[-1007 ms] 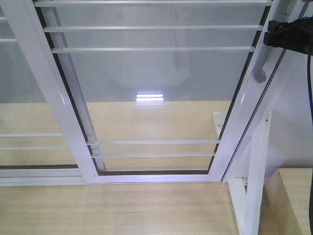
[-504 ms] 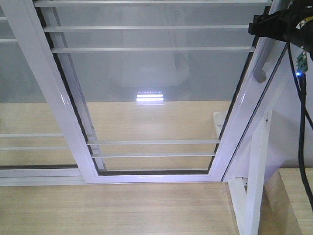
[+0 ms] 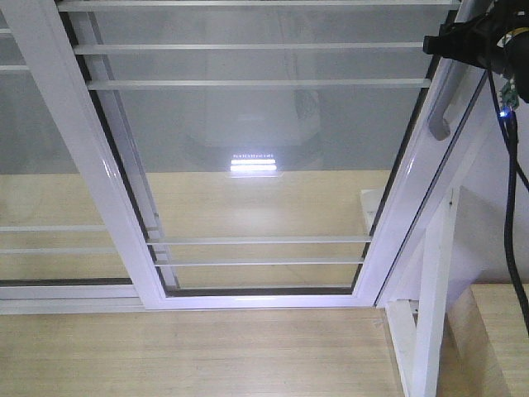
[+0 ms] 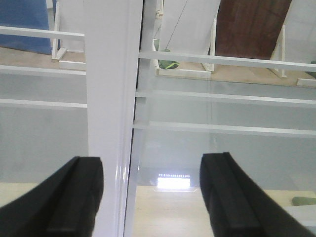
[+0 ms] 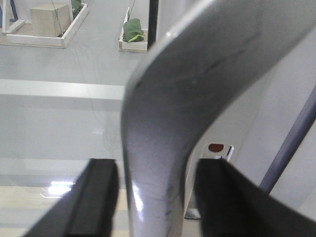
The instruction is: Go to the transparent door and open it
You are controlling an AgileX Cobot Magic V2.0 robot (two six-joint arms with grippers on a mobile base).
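Glass in a glossy white frame: the transparent door (image 3: 264, 149) fills most of the front view, crossed by thin horizontal white bars. Its right edge lies close beside the bare outer post (image 3: 434, 306). The curved grey handle (image 3: 440, 107) is mounted on that right edge, high in the upper right corner of the view.

Right gripper (image 5: 155, 197): fingers spread to either side of the handle. A sliver of gap shows on each side, so it is around the bar but not pinching it.

Left gripper (image 4: 150, 197): spread wide and holding nothing. It faces a white upright (image 4: 111, 98) and the glass beside it, touching neither as far as I can see.

Handling, my judgement:
- A tall framed pane is likely heavy and fully rigid, with no give. It should move only sideways along its track, so I would pull along the track and not toward the robot.
- Expect resistance at the start, then easier rolling.
- The handle is smooth and shiny, probably slippery. Its curve could let the fingers slide along it under load.
- The best hold is the handle itself, squeezed firmly on the straighter stretch below the bend.
- The glass is fragile and should take no push. If the left arm helps, it should press the white frame only.
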